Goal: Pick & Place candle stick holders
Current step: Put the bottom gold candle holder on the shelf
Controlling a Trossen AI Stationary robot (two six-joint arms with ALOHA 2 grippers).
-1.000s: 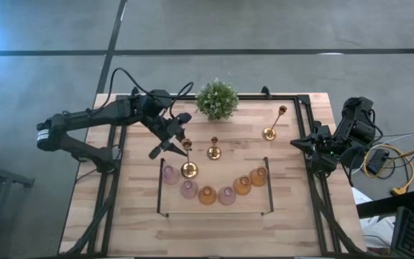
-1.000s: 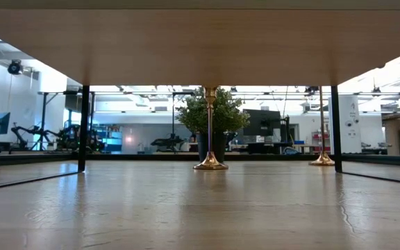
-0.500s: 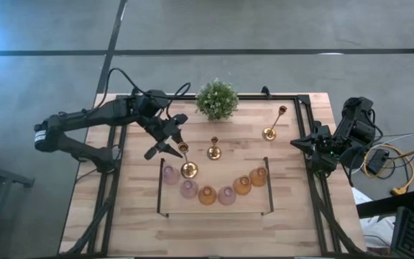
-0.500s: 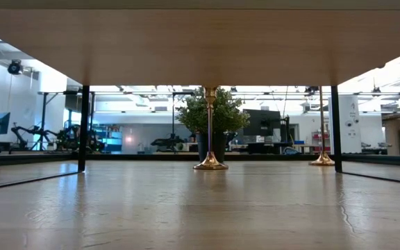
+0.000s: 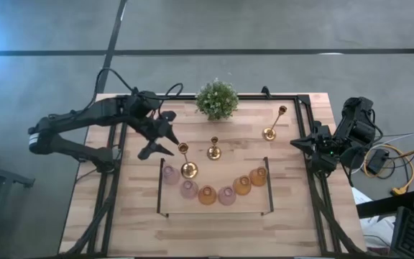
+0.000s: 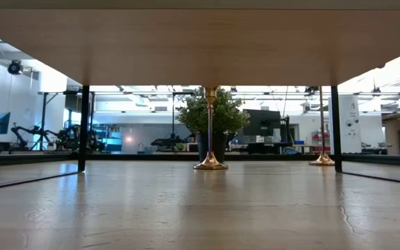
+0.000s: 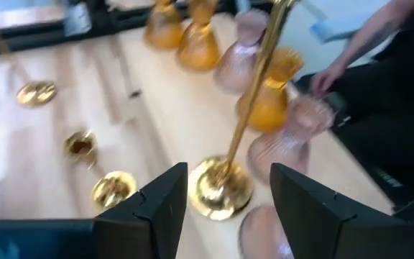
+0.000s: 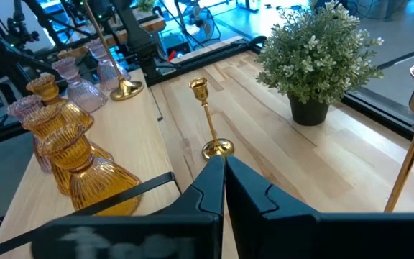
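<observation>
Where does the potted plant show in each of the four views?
High view: plant at the table's far edge, centre, behind the middle candlestick.
Low view: plant mid-picture, right behind the middle candlestick.
Left wrist view: just a sliver of leaves at the left edge.
Right wrist view: plant upper right, beyond the middle candlestick.
Shared landmark: that short middle candlestick, in front of the plant.

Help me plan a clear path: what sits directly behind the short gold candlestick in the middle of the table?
Behind the short gold brass candlestick stands the bushy green potted plant, its dark pot partly hidden by the stem. Whatever lies beyond the plant is covered.
</observation>
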